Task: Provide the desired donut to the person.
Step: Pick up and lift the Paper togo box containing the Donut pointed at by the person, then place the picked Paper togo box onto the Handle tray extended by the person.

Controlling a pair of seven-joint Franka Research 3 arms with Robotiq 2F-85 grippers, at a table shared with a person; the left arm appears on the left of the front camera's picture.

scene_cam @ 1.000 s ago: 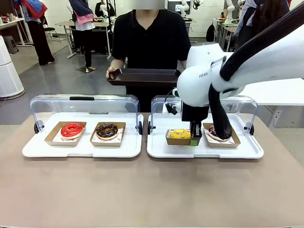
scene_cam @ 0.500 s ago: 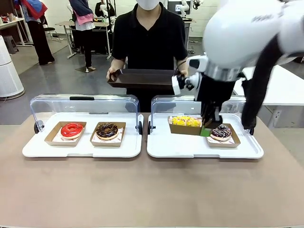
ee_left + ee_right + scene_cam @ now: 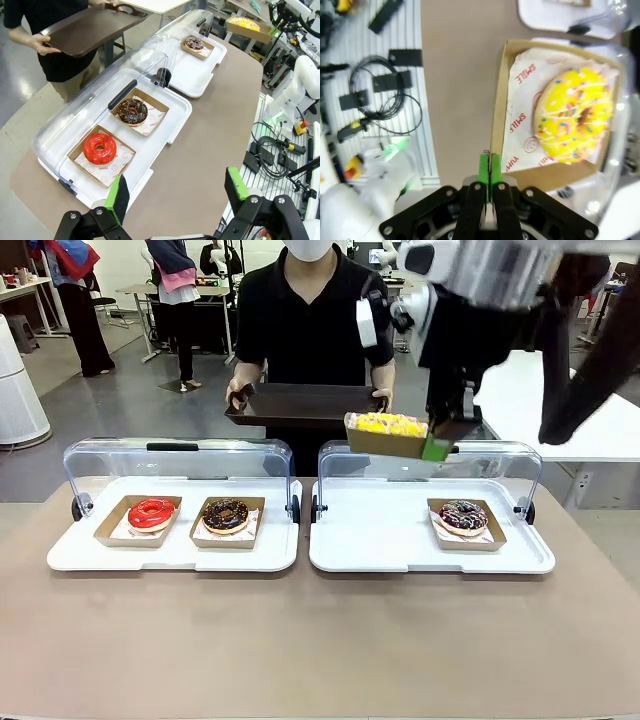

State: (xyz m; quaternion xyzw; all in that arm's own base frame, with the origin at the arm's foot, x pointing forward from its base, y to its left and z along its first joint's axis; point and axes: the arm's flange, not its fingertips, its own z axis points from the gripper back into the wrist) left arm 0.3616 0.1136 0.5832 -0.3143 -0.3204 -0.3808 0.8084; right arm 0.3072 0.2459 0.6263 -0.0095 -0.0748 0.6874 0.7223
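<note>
The right tool point(image 3: 435, 448) pinches one edge of the box point(image 3: 378, 446) bearing the yellow donut point(image 3: 385, 423), holding it aloft just before the brown tray point(image 3: 300, 405) the person point(image 3: 310, 320) holds; the left tool point(image 3: 177, 189) stands open.

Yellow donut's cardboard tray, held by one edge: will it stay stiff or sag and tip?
Probably stiff enough: the cardboard tray hangs nearly level though the right jaws pinch just one wall. Likely light; thin card. The yellow donut sits loose on paper, so a tilt might slide it.
</note>
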